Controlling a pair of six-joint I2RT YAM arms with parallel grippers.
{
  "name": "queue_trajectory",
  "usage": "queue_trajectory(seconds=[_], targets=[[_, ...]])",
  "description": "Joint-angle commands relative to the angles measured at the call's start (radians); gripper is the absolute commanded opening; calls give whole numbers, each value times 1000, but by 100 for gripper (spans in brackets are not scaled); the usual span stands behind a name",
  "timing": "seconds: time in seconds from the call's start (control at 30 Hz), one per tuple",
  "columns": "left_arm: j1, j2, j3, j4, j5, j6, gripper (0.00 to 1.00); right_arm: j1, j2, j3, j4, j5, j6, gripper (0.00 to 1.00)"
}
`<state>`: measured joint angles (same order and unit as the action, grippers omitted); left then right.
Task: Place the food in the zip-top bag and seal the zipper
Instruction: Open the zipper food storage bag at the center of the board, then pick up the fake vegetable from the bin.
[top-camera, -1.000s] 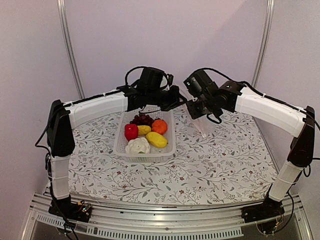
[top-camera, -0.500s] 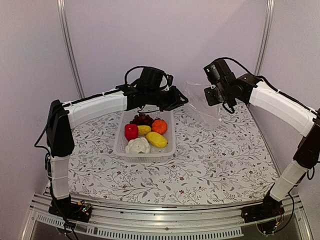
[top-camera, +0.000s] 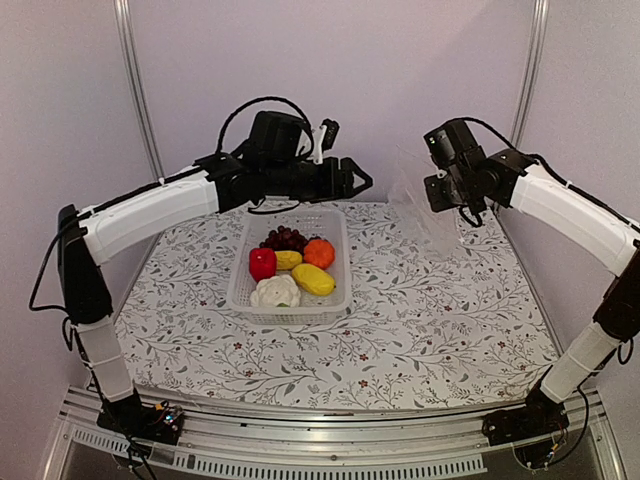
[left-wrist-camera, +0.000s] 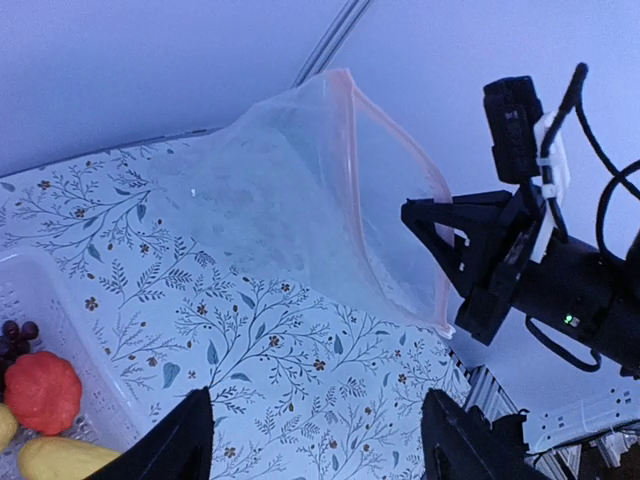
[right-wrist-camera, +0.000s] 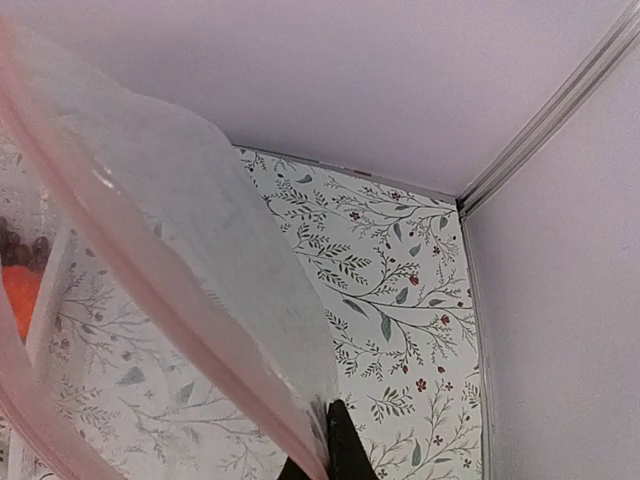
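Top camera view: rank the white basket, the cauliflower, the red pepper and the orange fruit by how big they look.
1. white basket, by far the largest
2. cauliflower
3. red pepper and orange fruit: they look about alike, so I won't rank them.

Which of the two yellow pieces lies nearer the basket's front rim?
The yellow piece right of the cauliflower. The other yellow piece sits further back, between the red pepper and the orange fruit.

Rear overview; wrist close-ups sharing bag (left-wrist-camera: 300, 190)
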<state>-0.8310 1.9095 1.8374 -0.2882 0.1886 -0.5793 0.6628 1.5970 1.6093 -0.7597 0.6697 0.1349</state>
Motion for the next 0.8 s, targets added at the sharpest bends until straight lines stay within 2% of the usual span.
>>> queue_trajectory(seconds=[0.0,0.17,0.33,0.53,0.77], targets=[[32,-136,-131,-168,-124,73,71,-49,-57,-41,-12,-10,7,0],[39,-238,-278,-340,-233,73,72,-48,-72,-100,-7,-127,21,0],[58,-251,-334,-511,-322,14,72,5,-70,-180,31,-269,34,0],[107,-206,-340,-581,-316,-48,73,42,-28,-210,64,-394,77,0],[144,-84,-269,-615,-318,-61,74,43,1,-186,77,-446,80,0]])
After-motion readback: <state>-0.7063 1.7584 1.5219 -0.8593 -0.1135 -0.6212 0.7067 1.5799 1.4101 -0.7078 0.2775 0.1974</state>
